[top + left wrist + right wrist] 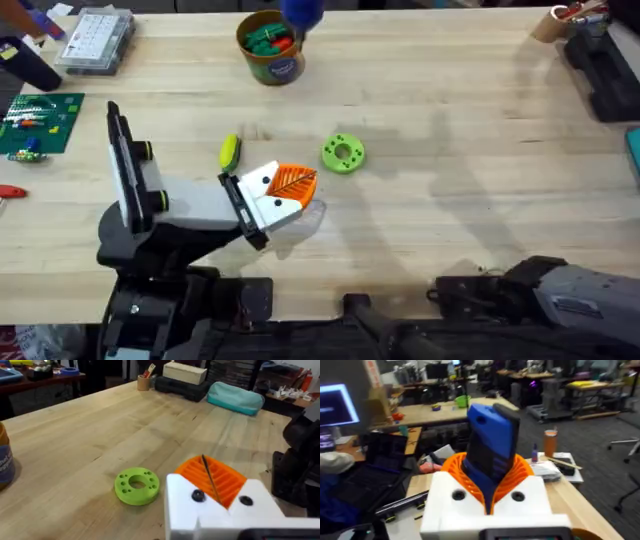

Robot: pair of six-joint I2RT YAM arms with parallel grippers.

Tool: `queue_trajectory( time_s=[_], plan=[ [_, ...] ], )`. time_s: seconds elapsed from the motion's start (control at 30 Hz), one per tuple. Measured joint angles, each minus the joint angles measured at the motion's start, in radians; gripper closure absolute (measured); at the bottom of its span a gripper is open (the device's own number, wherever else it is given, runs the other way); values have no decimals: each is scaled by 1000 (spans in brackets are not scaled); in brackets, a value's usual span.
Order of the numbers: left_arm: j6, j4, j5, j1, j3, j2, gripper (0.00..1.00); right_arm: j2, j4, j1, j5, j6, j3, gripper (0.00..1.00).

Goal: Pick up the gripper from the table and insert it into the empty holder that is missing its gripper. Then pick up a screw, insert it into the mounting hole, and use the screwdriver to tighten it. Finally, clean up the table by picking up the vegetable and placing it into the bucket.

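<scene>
My left gripper [300, 190] is held above the table with its white fingers and orange pads [220, 480] shut; only a thin dark line shows between the pads. The vegetable [230, 152], a yellow-green oval, lies just beyond it to the left. Ahead of it lies a lime-green ring with holes [343, 153] [137, 486]. The bucket [272, 45] [4, 460] stands at the back, with green and red pieces inside. My right gripper [492, 467] is shut on the blue screwdriver [492, 445], held up facing the room. The gripper, the holder and the screw are in view on my left arm.
A clear compartment box [95, 40] and a green circuit board [40, 122] sit at the back left. A dark case [605, 70], a teal pouch [235, 397] and a pen cup [145, 381] line the far right. A blurred blue shape [302, 12] shows just behind the bucket.
</scene>
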State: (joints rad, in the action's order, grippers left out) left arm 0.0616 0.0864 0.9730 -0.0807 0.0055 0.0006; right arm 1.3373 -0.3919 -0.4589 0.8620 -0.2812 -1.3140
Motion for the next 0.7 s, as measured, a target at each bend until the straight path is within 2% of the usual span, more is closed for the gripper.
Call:
queue_trajectory(
  time_s=[0.4, 0.7],
  plan=[
    [0, 0, 0, 0, 0, 0, 997, 0, -408, -19, 68, -168, 183, 982],
    [0, 0, 0, 0, 0, 0, 997, 0, -424, -86, 105, -194, 224, 982]
  ],
)
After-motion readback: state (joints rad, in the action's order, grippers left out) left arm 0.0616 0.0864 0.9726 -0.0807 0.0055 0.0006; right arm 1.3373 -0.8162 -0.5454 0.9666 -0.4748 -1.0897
